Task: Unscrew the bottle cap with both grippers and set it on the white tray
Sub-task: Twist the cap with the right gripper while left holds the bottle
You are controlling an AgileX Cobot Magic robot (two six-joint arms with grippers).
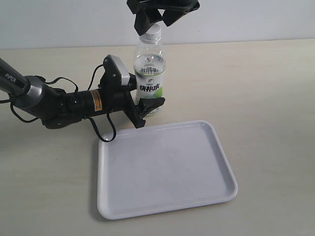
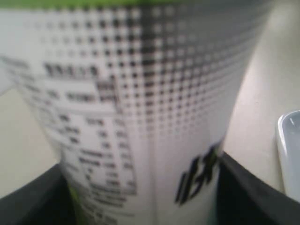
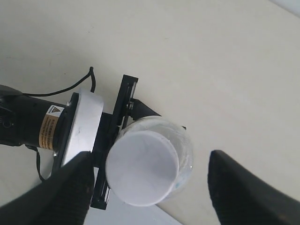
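1. The bottle (image 1: 150, 73) stands upright on the beige table (image 1: 266, 88), just behind the middle of the far edge of the white tray (image 1: 167, 172). It is not on the tray.
2. The bottle cap (image 1: 153, 31) is seated on the bottle neck. The right wrist view shows its flat white top (image 3: 140, 171) from above.
3. The left gripper (image 1: 150, 110) reaches in low from the left and is clamped on the lower body of the bottle. In the left wrist view, the two black fingers (image 2: 248, 192) press against either side of the label (image 2: 140, 117), which fills the picture and is out of focus.
4. The left arm's white-grey camera block (image 1: 118, 69) and orange sticker (image 1: 97, 100) sit behind the jaws, and both also show in the right wrist view.
5. The right gripper (image 1: 155, 23) hangs directly above the bottle at cap height. Its jaws are spread wide, with the fingers (image 3: 70, 187) well clear of the cap on both sides and a gap visible on each side. There is no contact.
6. An edge of the tray (image 2: 290, 154) shows beside the bottle in the left wrist view.
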